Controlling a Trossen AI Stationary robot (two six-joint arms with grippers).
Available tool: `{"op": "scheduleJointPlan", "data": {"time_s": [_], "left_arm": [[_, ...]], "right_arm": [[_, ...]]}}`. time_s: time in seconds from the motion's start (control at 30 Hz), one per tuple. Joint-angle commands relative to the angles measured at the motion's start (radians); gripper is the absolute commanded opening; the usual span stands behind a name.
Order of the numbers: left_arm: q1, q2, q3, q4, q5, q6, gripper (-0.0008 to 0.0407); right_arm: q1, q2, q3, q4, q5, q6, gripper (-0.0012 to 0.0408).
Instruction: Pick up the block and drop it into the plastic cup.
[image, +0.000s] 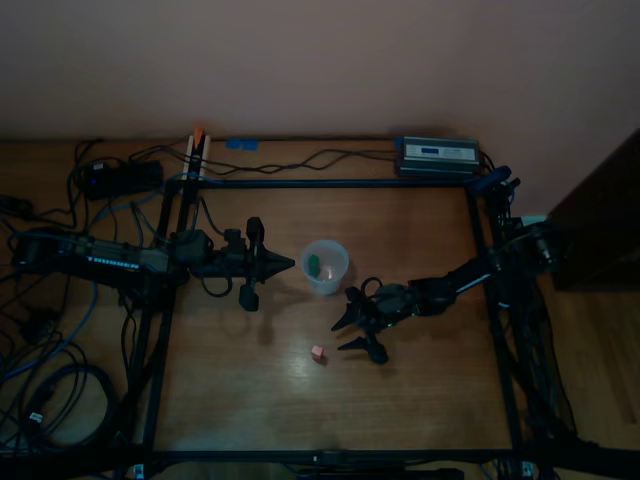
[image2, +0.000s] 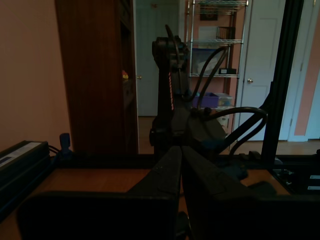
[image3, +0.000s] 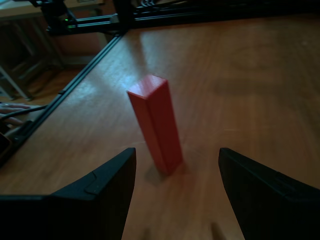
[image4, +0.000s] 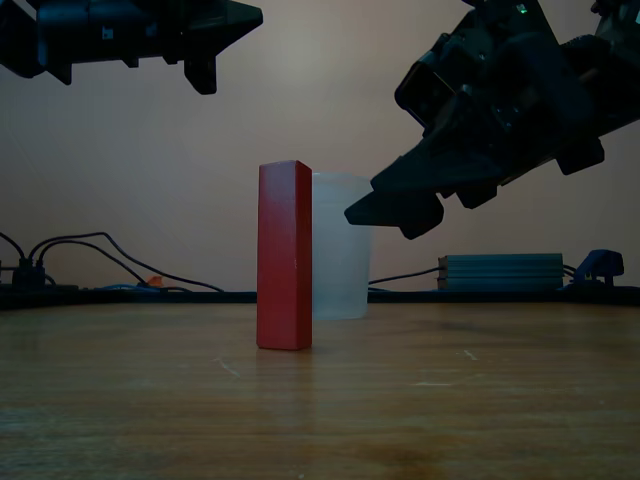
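Observation:
The block (image: 318, 352) is a tall red bar standing on end on the wooden table, seen close up in the right wrist view (image3: 156, 122) and in the exterior view (image4: 284, 256). My right gripper (image: 342, 336) is open just to the top view's right of it; its fingers (image3: 100, 185) frame the block without touching. The plastic cup (image: 325, 268) stands upright behind the block (image4: 343, 250). My left gripper (image: 288, 263) is shut and empty, held in the air at the cup's left in the top view, its fingers pressed together (image2: 181, 155).
A small green piece (image: 313, 265) lies inside the cup. A black frame rail (image: 483, 300) borders the table. A grey power box (image: 437, 157) sits at the back right of the top view, and loose cables (image: 60, 350) crowd its left side.

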Motion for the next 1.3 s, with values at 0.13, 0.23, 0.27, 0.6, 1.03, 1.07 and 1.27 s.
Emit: {"op": "scheduleJointPlan", "data": {"time_s": [0.13, 0.23, 0.27, 0.6, 1.03, 1.07, 1.27], "left_arm": [[0.000, 0.000, 0.000, 0.000, 0.000, 0.000, 0.0000], [0.000, 0.000, 0.000, 0.000, 0.000, 0.000, 0.0000], [0.000, 0.000, 0.000, 0.001, 0.000, 0.000, 0.0000], [0.000, 0.000, 0.000, 0.000, 0.000, 0.000, 0.0000], [0.000, 0.000, 0.000, 0.000, 0.000, 0.000, 0.0000], [0.000, 0.000, 0.000, 0.000, 0.000, 0.000, 0.0000], [0.000, 0.000, 0.000, 0.000, 0.000, 0.000, 0.0000]], "right_arm": [[0.018, 0.029, 0.035, -0.003, -0.011, 0.008, 0.0237], [0.022, 0.027, 0.041, -0.004, -0.010, 0.008, 0.0253], [0.022, 0.027, 0.042, -0.006, -0.011, 0.007, 0.0258], [0.023, 0.036, 0.070, -0.040, 0.000, -0.058, 0.0268], [0.031, 0.106, 0.153, -0.100, 0.011, -0.131, 0.0258], [0.031, 0.109, 0.156, -0.099, 0.011, -0.131, 0.0258], [0.031, 0.108, 0.165, -0.102, 0.012, -0.152, 0.0258]]}}
